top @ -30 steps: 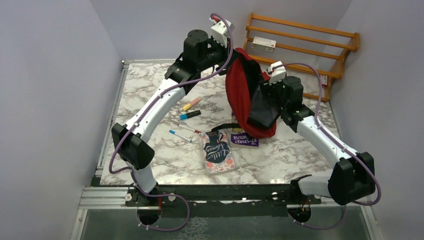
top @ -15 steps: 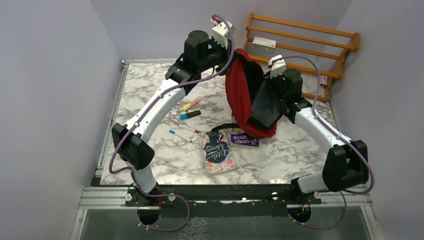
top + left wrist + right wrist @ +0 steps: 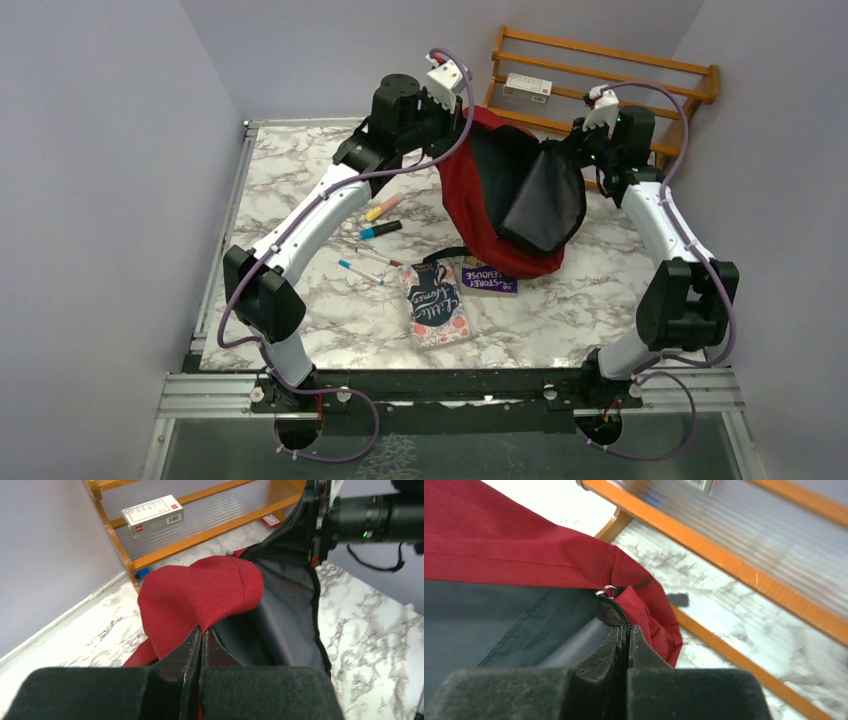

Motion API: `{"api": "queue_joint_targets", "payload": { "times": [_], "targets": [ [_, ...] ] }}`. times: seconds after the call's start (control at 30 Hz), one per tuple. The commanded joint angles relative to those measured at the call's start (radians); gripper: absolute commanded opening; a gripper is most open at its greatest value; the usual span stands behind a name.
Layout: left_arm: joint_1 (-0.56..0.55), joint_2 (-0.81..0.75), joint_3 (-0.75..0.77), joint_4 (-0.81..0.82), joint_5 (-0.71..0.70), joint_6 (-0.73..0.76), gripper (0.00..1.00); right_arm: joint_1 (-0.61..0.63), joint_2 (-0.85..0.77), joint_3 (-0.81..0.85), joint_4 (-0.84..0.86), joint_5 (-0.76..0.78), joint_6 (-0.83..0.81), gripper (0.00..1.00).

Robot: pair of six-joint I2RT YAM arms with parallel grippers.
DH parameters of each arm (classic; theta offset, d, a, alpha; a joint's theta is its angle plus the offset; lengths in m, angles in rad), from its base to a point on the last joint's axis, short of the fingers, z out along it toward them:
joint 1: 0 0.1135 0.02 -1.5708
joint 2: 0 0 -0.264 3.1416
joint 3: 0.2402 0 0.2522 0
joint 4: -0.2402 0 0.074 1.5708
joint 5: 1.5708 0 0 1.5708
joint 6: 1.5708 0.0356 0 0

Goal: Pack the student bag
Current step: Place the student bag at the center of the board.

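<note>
Student bag (image 3: 480,200): held up off the table (image 3: 300,170) just in front of the wooden rack (image 3: 610,70). Its lower end sags onto the marble on the side away from the rack.
Left claw (image 3: 201,632): clenched on a fold of the red outer fabric at the bag's top edge, at the end farther from the rack.
Right claw (image 3: 628,630): clenched on the rim beside the zipper track and its small metal ring, at the end nearest the rack.
Mouth: stretched between the two claws, with the grey lining showing inside.
Handling: the bag is soft and limp, likely light while unfilled. It has no stiffness of its own, so it droops wherever it is not held, and the mesh-like weave should grip well.
Where to hold: the seamed rim by the zipper looks like the best place, since doubled fabric is less likely to slide out than a single layer. Two well-separated holds keep the opening wide.
Waiting things: two books (image 3: 435,300) and some pens (image 3: 380,228) lie on the table, beyond the bag from the rack.
Risk: freeing either claw to fetch an item would probably let the mouth collapse.
</note>
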Motion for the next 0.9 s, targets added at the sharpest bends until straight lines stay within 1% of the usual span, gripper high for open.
{"api": "queue_joint_targets", "payload": {
  "times": [0.0,0.07,0.2,0.33,0.43,0.5,0.57,0.67,0.73,0.77,0.8,0.87],
  "targets": [
    [0.018,-0.064,-0.052,0.021,-0.078,0.070,0.00,-0.118,0.086,0.038,-0.093,-0.372,0.120,0.01],
    [0.034,-0.071,-0.087,0.029,-0.089,0.067,0.00,-0.151,0.124,0.029,-0.073,-0.444,0.166,0.01],
    [0.067,-0.088,-0.144,0.055,-0.077,0.045,0.00,-0.181,0.202,0.007,-0.032,-0.477,0.241,0.01],
    [0.076,-0.096,-0.190,0.073,-0.050,0.042,0.00,-0.182,0.255,-0.004,-0.025,-0.477,0.253,0.09],
    [0.076,-0.094,-0.215,0.085,-0.038,0.042,0.00,-0.182,0.255,-0.014,-0.023,-0.441,0.250,0.23],
    [0.078,-0.090,-0.229,0.092,-0.040,0.040,0.00,-0.182,0.230,-0.019,-0.029,-0.386,0.245,0.30],
    [0.079,-0.082,-0.242,0.098,-0.054,0.035,0.00,-0.183,0.191,-0.021,-0.033,-0.327,0.239,0.34],
    [0.091,-0.060,-0.253,0.108,-0.088,0.000,0.00,-0.182,0.104,-0.043,-0.024,-0.242,0.257,0.36],
    [0.108,-0.037,-0.256,0.111,-0.102,-0.030,0.00,-0.182,0.037,-0.068,0.000,-0.214,0.293,0.36],
    [0.116,-0.025,-0.257,0.109,-0.109,-0.045,0.00,-0.181,0.003,-0.079,0.006,-0.203,0.323,0.39],
    [0.127,-0.007,-0.258,0.109,-0.115,-0.061,0.00,-0.180,-0.031,-0.097,0.012,-0.201,0.346,0.44],
    [0.147,0.016,-0.269,0.116,-0.121,-0.096,0.00,-0.181,-0.102,-0.137,0.026,-0.201,0.386,0.50]
  ]
}}
